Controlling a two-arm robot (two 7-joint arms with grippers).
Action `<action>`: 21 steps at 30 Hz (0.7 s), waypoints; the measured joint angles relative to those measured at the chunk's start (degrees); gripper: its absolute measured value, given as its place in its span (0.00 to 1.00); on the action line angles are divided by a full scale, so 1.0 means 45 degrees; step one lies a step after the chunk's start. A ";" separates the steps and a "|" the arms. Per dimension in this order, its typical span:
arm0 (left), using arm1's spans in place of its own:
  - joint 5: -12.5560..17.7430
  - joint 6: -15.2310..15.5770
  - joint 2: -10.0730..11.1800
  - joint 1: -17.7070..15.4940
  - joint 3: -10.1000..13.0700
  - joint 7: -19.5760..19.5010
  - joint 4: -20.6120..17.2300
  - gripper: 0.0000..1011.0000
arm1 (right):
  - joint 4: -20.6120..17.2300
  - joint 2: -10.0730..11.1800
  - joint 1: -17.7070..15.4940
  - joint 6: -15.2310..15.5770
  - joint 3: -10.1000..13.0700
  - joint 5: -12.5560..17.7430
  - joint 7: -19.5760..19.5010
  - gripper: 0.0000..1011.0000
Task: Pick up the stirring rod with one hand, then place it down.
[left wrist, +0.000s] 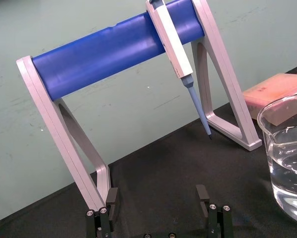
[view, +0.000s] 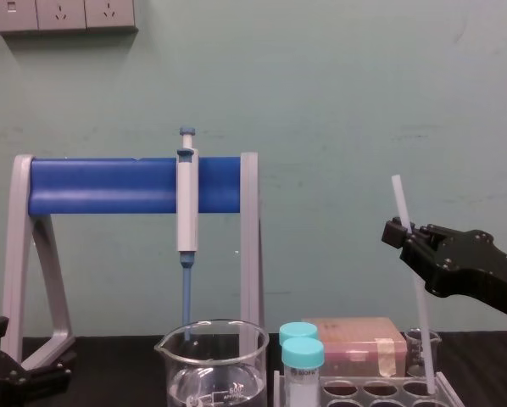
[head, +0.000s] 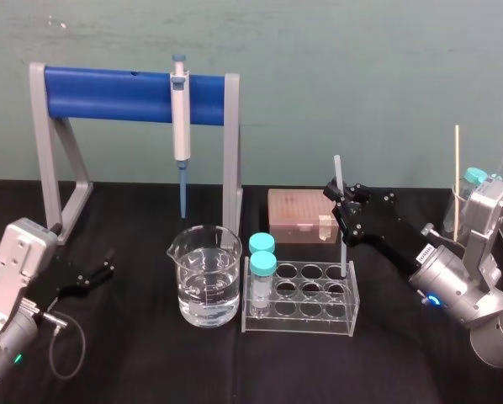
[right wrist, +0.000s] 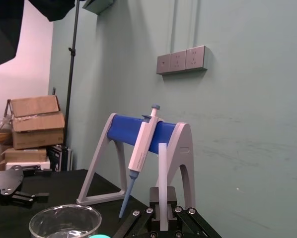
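Chest view: right tool (view: pixel 399 229) clamps stirring rod (view: pixel 420 322) in rack (view: pixel 381 386).

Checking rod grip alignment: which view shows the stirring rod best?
Chest view: the stirring rod shows side-on, full length, from free top through the right claw into the rack. Head view foreshortens it from above. Right wrist view gives the upper part between the claw's fingers. Left claw sits idle, far left.

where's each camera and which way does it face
Head: high, looking down at the rack; both arms, right gripper holding the stirring rod.
Chest: low, looking level across; right gripper at right.
Left wrist: behind the open left gripper, facing the stand.
Right wrist: behind its gripper, same stand.
Shared: pipette, in all four.
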 joint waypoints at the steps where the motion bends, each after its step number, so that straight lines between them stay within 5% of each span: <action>1: 0.0000 0.0000 0.0001 -0.0001 0.0000 0.0000 0.0000 0.99 | 0.0116 -0.0020 0.0046 -0.0060 -0.0015 0.0036 0.0090 0.08; 21: 0.0000 0.0000 0.0000 0.0000 0.0000 0.0000 0.0000 0.99 | 0.1324 -0.0256 0.0497 0.0042 -0.0103 0.0507 0.0829 0.08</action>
